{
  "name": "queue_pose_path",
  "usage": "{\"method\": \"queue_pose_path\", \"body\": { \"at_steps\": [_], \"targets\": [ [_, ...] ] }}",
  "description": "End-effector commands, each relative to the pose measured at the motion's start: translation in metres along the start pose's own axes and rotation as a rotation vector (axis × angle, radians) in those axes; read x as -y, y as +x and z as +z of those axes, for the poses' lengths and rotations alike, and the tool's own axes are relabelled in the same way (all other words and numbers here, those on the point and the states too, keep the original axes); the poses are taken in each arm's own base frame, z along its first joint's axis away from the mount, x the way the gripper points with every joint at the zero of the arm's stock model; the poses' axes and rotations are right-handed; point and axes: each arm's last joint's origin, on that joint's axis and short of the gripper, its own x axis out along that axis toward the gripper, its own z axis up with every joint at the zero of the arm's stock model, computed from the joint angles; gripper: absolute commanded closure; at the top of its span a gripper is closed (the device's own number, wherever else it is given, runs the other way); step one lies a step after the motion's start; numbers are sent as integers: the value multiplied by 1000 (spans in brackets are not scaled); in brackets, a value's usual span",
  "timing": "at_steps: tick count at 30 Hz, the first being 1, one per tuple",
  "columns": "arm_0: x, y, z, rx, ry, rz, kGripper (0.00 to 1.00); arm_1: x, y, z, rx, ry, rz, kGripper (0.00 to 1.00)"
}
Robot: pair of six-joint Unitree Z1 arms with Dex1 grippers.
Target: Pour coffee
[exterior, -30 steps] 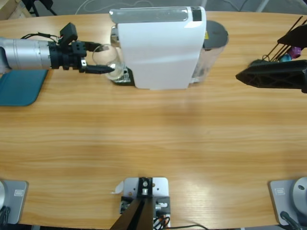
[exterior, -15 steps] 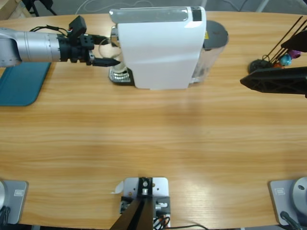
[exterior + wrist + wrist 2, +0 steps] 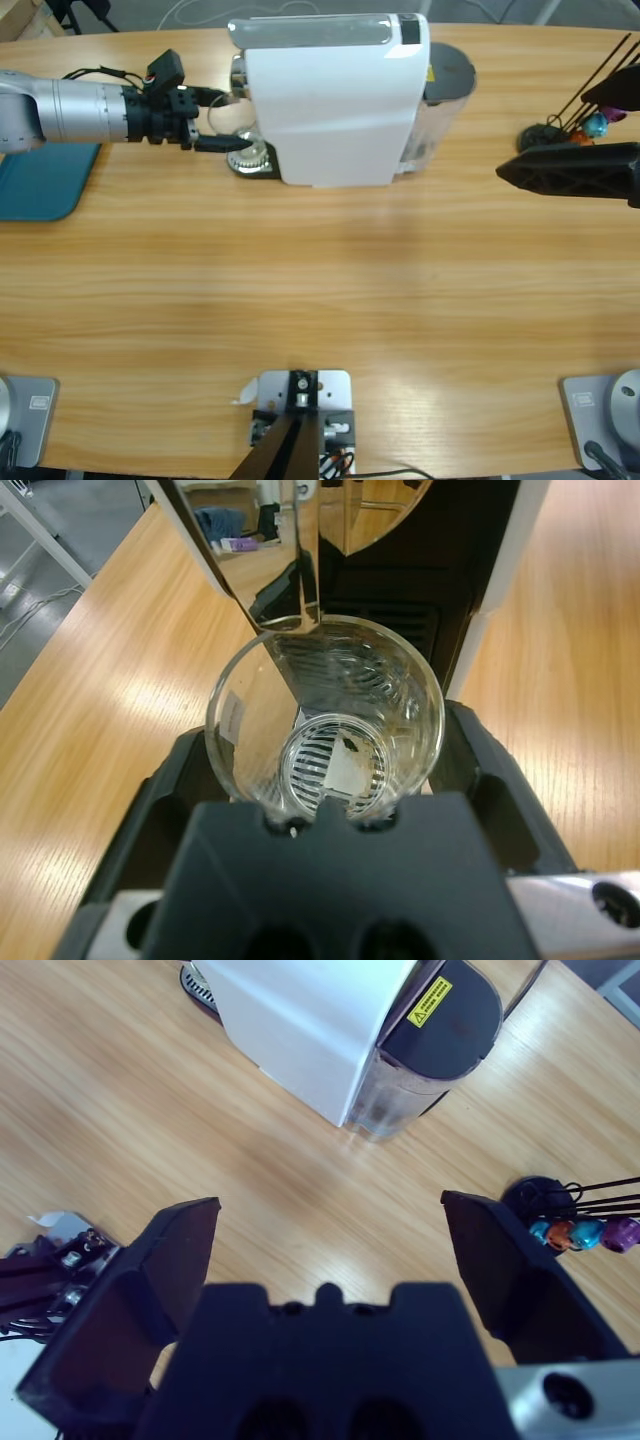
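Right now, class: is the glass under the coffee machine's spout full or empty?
Practically empty: in the left wrist view the drip grille shows clearly through the glass; only a tiny dark speck sits at its base.

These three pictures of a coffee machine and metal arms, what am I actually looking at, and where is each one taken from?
One camera looks down from above on a wooden table; the other two sit on the wrists of two robot arms. The white coffee machine stands at the table's far side. The left gripper, a black two-jawed claw, holds a clear glass on the machine's drip tray, under its spout; the glass looks empty. The right gripper hangs open above the table, holding nothing. Beside it stands a rack of coloured capsules. A teal mat lies at the left edge.
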Motion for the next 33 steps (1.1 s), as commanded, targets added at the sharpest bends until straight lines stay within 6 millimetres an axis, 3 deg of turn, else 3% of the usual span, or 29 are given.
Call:
{"method": "queue_pose_path", "body": {
  "at_steps": [1,5,15,19,27,28,29,31,33],
  "targets": [
    [10,3,-13,-53,-32,-7,117,-2,9,-6,-26,-13,3,0],
    [10,3,-14,-60,-39,8,2,-2,11,-10,-39,-16,4,0],
    [15,-7,-16,-52,-37,22,0,-3,11,-7,-35,-14,6,0],
    [18,-29,-11,-44,-36,72,0,-3,10,-6,-31,-13,4,0],
    [49,-74,12,2,-4,118,4,1,-1,4,23,-32,-30,0],
    [56,-82,16,9,-32,124,3,3,-6,12,39,-31,-78,24],
    [63,-91,19,11,-65,138,0,3,-8,20,47,-31,-121,112],
    [77,-107,23,-28,-145,220,0,8,-5,39,63,2,-166,356],
    [83,-115,24,-88,-198,287,0,18,8,59,74,60,-193,409]
  ]
}}
